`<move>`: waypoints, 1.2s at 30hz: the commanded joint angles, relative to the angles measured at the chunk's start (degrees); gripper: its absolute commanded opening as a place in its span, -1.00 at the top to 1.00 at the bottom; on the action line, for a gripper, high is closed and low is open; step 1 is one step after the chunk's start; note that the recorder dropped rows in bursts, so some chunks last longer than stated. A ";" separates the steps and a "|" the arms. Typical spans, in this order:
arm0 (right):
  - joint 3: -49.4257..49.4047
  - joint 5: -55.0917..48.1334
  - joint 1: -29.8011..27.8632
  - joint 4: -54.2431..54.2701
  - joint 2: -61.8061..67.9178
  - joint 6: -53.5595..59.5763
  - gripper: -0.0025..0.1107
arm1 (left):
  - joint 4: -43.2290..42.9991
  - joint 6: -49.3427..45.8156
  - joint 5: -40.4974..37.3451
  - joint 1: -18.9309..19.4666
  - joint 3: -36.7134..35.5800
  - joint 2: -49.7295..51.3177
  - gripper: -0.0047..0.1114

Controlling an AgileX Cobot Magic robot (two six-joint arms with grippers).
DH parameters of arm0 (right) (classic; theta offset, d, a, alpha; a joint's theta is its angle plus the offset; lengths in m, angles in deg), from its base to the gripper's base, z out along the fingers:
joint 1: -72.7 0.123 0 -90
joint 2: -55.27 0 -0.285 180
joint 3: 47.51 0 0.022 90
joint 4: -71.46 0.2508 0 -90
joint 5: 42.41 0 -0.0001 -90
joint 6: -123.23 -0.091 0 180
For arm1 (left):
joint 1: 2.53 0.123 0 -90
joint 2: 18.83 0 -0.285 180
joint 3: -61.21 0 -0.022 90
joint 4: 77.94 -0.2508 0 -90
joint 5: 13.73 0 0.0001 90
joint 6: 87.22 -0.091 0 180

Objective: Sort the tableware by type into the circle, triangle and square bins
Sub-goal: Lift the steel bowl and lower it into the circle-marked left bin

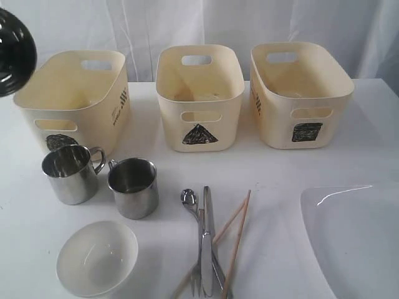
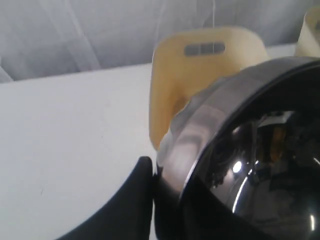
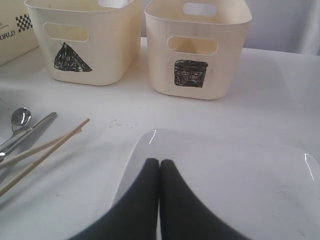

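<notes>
**Placing the black bowl [image 1: 9, 53] in the circle bin [image 1: 72, 93]**

We are holding the black bowl aloft in the left end effector [image 2: 150, 177], which is clenching its rim, up beside the circle bin and not yet over it. The right end effector [image 3: 159, 167] is hovering over the square plate [image 3: 240, 180], fingers pressed together on nothing. Next, we judge, we are needing to centre the bowl over the bin's opening, lower it, then release.
</notes>
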 commanded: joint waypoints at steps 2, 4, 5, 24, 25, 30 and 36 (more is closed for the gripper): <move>-0.09 0.29 0.25 0.11 -0.11 -0.25 0.96 | 3.94 0.36 12.51 0.02 0.27 -0.28 0.92; -0.09 0.29 0.25 0.11 -0.11 -0.25 0.96 | 3.94 0.36 17.52 0.02 0.27 0.32 0.92; -0.09 0.29 0.25 0.11 -0.11 -0.25 0.96 | 3.94 0.54 20.26 0.02 0.27 0.90 0.92; -0.09 0.29 0.25 0.11 -0.11 -0.25 0.96 | 3.94 9.14 41.23 -1.75 0.27 14.73 0.92; -0.09 0.29 0.25 0.11 -0.11 -0.25 0.96 | 3.94 9.14 42.84 -2.06 0.27 15.48 0.92; -0.09 0.29 0.25 0.11 -0.11 -0.25 0.96 | 3.94 6.52 45.72 -1.99 0.29 20.96 0.92; -0.09 0.29 0.25 0.11 -0.11 -0.25 0.96 | 2.56 3.93 47.60 -2.11 0.29 26.19 0.92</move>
